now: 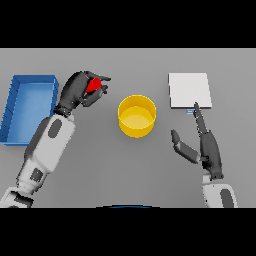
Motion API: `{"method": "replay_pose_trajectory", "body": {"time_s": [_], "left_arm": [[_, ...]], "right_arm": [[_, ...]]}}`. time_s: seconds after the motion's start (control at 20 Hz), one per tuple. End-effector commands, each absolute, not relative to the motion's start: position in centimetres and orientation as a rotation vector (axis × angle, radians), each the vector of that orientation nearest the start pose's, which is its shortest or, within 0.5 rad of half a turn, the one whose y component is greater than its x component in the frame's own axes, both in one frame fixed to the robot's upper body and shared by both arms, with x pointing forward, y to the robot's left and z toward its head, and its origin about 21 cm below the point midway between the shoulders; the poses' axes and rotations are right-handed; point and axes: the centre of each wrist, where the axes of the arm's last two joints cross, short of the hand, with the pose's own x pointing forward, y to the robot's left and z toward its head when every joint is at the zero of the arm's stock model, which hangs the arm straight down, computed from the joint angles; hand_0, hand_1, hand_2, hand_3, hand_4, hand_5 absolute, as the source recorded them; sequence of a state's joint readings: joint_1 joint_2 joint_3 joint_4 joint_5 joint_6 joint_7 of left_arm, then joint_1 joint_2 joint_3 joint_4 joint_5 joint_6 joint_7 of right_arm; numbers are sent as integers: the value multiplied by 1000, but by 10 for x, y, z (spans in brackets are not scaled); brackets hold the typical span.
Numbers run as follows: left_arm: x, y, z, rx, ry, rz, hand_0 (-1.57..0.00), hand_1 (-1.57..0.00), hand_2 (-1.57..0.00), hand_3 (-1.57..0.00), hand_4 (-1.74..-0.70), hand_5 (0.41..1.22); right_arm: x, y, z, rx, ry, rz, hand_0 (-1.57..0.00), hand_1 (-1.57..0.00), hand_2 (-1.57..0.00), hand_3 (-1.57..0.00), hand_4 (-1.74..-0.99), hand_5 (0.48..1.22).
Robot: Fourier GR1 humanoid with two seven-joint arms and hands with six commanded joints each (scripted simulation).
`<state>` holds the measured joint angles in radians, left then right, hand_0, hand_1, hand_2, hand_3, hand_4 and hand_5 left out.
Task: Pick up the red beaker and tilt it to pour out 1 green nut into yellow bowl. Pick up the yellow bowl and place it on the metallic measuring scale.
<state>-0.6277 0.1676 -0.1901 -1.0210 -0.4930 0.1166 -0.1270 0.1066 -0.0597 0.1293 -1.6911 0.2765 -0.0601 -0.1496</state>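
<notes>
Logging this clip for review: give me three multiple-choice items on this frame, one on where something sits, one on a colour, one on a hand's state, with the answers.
1. Where is the yellow bowl?
A. inside the blue tray
B. on the table between the red beaker and the metallic scale
C. on the scale

2. What colour is the tray at the table's left edge?
A. blue
B. green
C. white

3. What is the left hand doing?
A. lying flat on the table
B. resting in the bowl
C. curled round the red beaker

Answers:
1. B, the bowl stands on bare table, beaker to its left and scale to its right.
2. A, its walls and floor are blue.
3. C, dark fingers wrap the beaker; the right hand is open near the scale.
</notes>
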Motion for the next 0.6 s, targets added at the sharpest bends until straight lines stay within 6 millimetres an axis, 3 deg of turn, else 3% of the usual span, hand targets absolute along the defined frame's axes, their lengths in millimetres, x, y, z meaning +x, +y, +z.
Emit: {"method": "replay_pose_trajectory", "body": {"time_s": [0.0,0.15,0.35,0.5,0.55], "left_arm": [[382,168,49,438,-1743,-857,-1559,-1560,-1560,-1555,-1735,1128],[385,157,63,507,-1711,-1003,-1564,-1564,-1564,-1561,-1737,1149],[396,135,83,652,-1641,-1394,-1568,-1568,-1568,-1567,-1739,1177],[400,120,95,742,-1539,-1649,-1569,-1570,-1569,-1569,-1740,1199],[402,112,97,778,-1501,-1730,-1570,-1570,-1570,-1569,-1689,1203]], "right_arm": [[223,-217,7,-225,-1742,309,1,1,1,1,-1092,665],[222,-218,8,-225,-1733,303,1,1,1,1,-1096,670],[220,-214,8,-218,-1754,314,1,1,1,1,-1056,692],[222,-218,13,-225,-1747,311,1,1,1,1,-1068,689],[219,-215,9,-218,-1744,317,1,1,1,1,-1070,686]]}}
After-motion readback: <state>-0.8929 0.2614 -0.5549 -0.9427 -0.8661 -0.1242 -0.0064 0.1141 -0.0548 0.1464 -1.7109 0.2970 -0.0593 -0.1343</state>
